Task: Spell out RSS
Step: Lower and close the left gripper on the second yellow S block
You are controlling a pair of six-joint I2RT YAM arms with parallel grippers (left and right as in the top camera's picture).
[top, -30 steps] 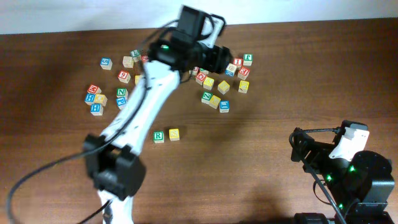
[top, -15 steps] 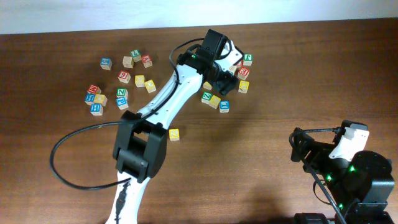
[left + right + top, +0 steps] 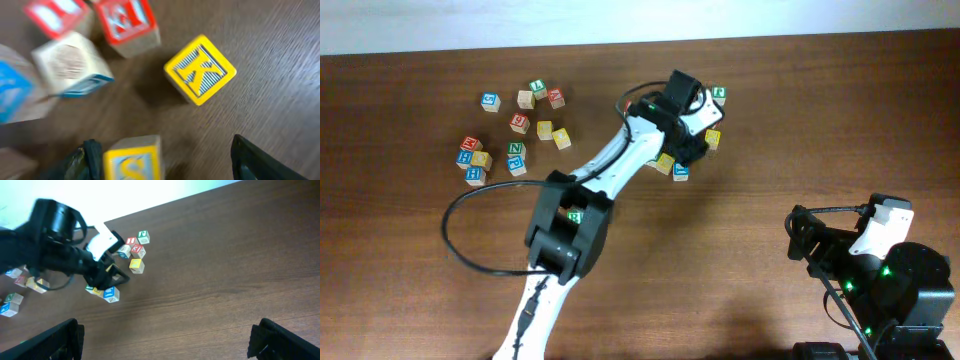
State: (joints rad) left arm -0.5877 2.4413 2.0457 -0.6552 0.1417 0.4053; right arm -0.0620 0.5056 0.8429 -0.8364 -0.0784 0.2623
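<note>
The left arm [image 3: 620, 165] has white tubes between chunky black joints [image 3: 560, 245], a small green light [image 3: 653, 104] and a thin black cable [image 3: 460, 235]. The left claw [image 3: 162, 159] has dull black fingers [image 3: 252, 161]. The right arm [image 3: 880, 285] is mostly black, with a white cap [image 3: 885, 222] and 2 green lights.

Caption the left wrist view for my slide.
Open left gripper brackets a yellow S cube, with a yellow K cube just beyond.
</note>
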